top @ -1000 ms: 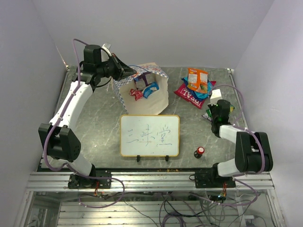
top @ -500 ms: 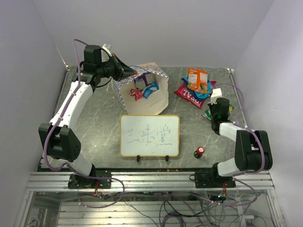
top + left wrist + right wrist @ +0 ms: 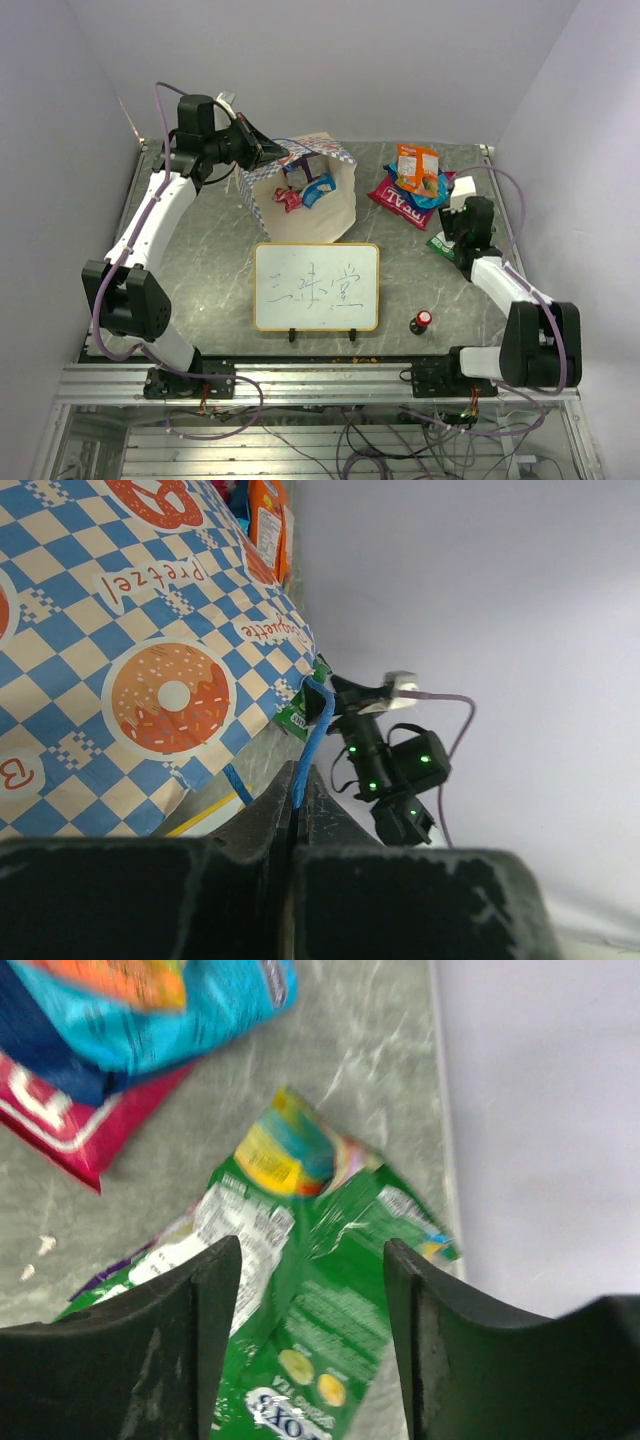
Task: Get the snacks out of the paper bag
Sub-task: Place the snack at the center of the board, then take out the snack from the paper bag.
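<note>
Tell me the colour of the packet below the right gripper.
Green packet, with a yellow-and-teal patch; right wrist view shows it best.

Bright, even light; right wrist view motion-blurred, soft shadows.

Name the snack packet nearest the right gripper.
The green packet, between the open fingers of the right gripper; the other snacks lie piled aside.
</note>
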You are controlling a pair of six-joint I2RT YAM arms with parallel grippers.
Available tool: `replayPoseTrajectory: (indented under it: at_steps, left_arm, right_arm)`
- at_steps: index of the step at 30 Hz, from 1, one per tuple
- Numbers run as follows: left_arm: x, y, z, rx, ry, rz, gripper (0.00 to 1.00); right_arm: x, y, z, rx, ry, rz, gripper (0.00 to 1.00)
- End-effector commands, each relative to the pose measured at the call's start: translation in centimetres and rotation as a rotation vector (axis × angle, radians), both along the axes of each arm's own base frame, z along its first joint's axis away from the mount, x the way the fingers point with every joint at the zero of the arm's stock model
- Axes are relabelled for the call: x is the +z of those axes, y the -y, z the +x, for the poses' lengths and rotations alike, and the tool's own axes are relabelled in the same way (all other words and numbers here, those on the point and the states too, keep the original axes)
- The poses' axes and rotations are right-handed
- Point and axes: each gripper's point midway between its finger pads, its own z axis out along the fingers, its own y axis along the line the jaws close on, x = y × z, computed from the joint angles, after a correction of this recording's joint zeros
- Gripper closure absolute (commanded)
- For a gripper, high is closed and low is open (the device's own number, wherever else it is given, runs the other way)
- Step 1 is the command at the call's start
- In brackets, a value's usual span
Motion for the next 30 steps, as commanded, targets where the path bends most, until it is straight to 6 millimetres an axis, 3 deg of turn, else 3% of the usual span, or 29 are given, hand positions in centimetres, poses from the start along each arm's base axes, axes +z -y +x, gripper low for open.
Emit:
replayPoseTrajectory:
  at_steps: [1, 4, 6, 9, 13, 15, 19, 21, 24, 30]
  left_arm:
    - [1.4, 0.6, 0.1, -0.030, 0.049, -0.014, 0.93]
    - [1.3, 0.6, 0.2, -0.027, 0.048, -0.015, 0.93]
    - [1.3, 0.6, 0.2, -0.027, 0.048, -0.014, 0.93]
    - [1.3, 0.6, 0.3, -0.026, 0.047, -0.016, 0.93]
    - [1.7, 0.7, 0.6, -0.027, 0.057, -0.020, 0.93]
    - [2.1, 0.8, 0.7, -0.030, 0.063, -0.024, 0.93]
    - [2.8, 1.0, 1.0, -0.032, 0.074, -0.042, 0.93]
    - [3.2, 1.0, 0.9, -0.034, 0.081, -0.046, 0.93]
    - [3.4, 1.0, 1.0, -0.033, 0.083, -0.049, 0.93]
    - [3.8, 1.7, 0.7, -0.049, 0.088, -0.069, 0.93]
  right_arm:
    - [6.1, -0.5, 0.3, 0.035, 0.095, 0.010, 0.39]
    - [8.5, -2.6, -0.3, 0.139, 0.151, 0.072, 0.38]
    - [9.3, -5.6, -0.7, 0.284, 0.174, 0.144, 0.38]
    - [10.9, -11.9, -2.0, 0.561, 0.221, 0.238, 0.38]
    - [14.5, -20.4, -4.6, 0.893, 0.345, 0.291, 0.37]
    - [14.9, -24.4, -5.6, 1.027, 0.357, 0.304, 0.36]
    - [13.8, -31.2, -5.9, 1.160, 0.340, 0.280, 0.36]
    - [13.8, -34.5, -5.5, 1.185, 0.367, 0.246, 0.36]
    - [13.9, -37.6, -2.7, 1.118, 0.412, 0.232, 0.35]
    - [11.6, -41.5, 4.4, 0.910, 0.449, 0.206, 0.32]
